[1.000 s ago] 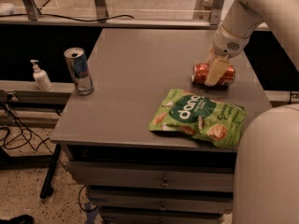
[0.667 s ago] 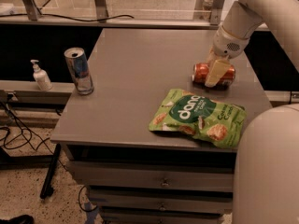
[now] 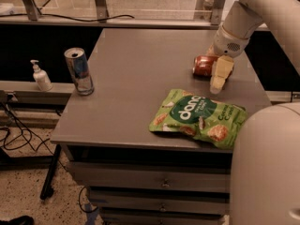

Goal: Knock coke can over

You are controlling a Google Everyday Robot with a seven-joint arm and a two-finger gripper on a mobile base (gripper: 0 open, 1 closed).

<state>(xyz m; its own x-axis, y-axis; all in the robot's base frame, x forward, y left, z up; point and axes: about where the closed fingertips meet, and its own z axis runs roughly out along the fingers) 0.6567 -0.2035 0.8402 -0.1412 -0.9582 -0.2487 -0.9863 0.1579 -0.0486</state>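
The coke can (image 3: 203, 65), red-orange with a silver end, lies on its side on the grey table (image 3: 140, 78) at the right. My gripper (image 3: 219, 78) hangs from the white arm open over the can's right side, its pale fingers (image 3: 220, 74) pointing down at the table and covering part of the can.
A tall blue-and-silver can (image 3: 79, 71) stands upright at the table's left edge. A green snack bag (image 3: 199, 117) lies flat near the front right edge. A hand-sanitizer bottle (image 3: 41, 76) stands on a ledge to the left. My white base (image 3: 267, 168) fills the lower right.
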